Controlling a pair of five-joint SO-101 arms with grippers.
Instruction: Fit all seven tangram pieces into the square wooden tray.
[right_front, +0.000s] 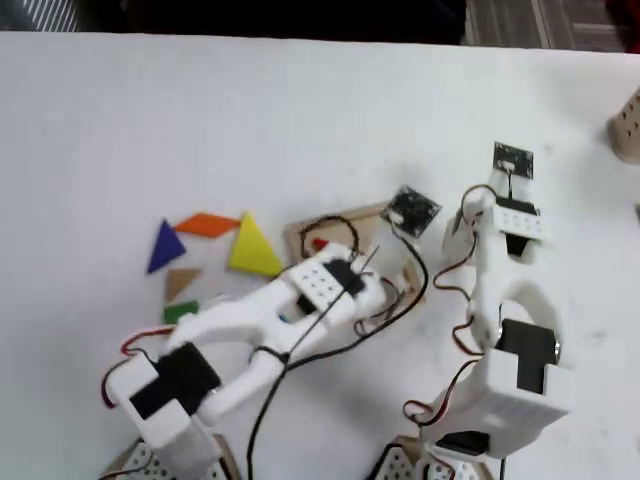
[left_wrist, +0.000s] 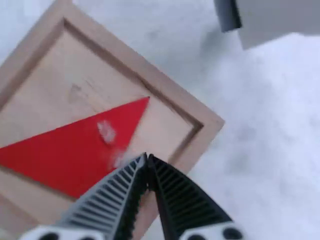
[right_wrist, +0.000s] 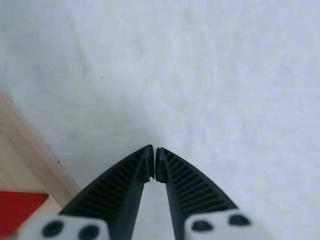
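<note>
The left gripper (left_wrist: 148, 159) hangs low over the near rim of the square wooden tray (left_wrist: 200, 123), its fingers pressed together with nothing between them; whether the tips touch the wood or the piece below, I cannot tell. Under it lies the red triangle (left_wrist: 70, 150), flat on the tray floor with its long side towards one rim and its point reaching into the middle. The rest of the floor that can be seen is bare wood. Just beside the tray, over the white table (right_front: 300, 110), the right gripper (right_wrist: 152, 152) is also closed on nothing. On the table close beside the tray on the left arm's side, five pieces lie loose in a cluster: a green piece (right_front: 181, 311), a tan triangle (right_front: 181, 282), a large yellow triangle (right_front: 252, 247), a blue triangle (right_front: 163, 247) and an orange parallelogram (right_front: 207, 224). That accounts for six; where the seventh lies I cannot tell, as the left arm covers much of the tray. By my reckoning the task is barely begun: one piece is seated, and at least five remain to be carried over and fitted around it.
</note>
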